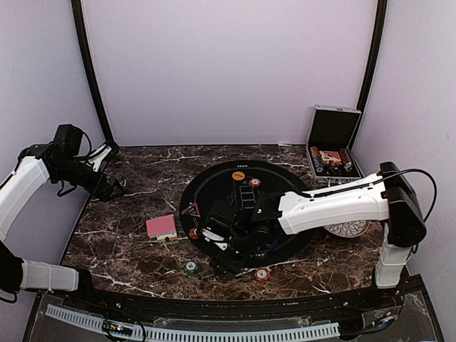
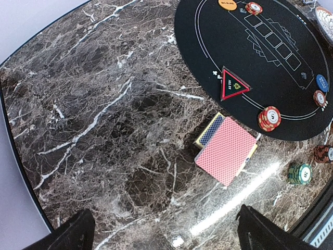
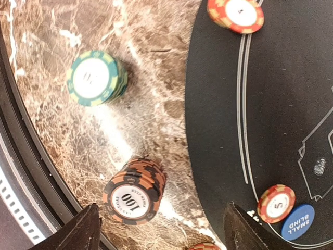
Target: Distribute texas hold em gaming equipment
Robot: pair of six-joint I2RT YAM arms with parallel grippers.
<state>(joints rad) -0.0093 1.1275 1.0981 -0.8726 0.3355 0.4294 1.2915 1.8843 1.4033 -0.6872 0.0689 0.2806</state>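
A black-and-orange chip stack (image 3: 134, 192) stands on the marble tabletop (image 2: 104, 114) just off the near-left rim of the black mat (image 3: 270, 104). The right fingers (image 3: 78, 232) stand wide apart on either side of it, gripping nothing. A green chip stack (image 3: 96, 77) sits just to its left. Red chips (image 2: 269, 118) lie at several spots around the mat's edge. A blue button (image 3: 297, 222) lies beside one of them, and an orange button (image 1: 238, 174) beside another on the far side.

The red-backed card deck (image 2: 227, 150) lies as one pile left of the mat, with no cards dealt out, as far as the views show. The case (image 1: 331, 142) at the far right seems to hold more chips. So the chips and buttons look partly placed, and the cards are still to be shared. The left fingers (image 2: 70, 234) hang fully open and empty over the far-left tabletop.
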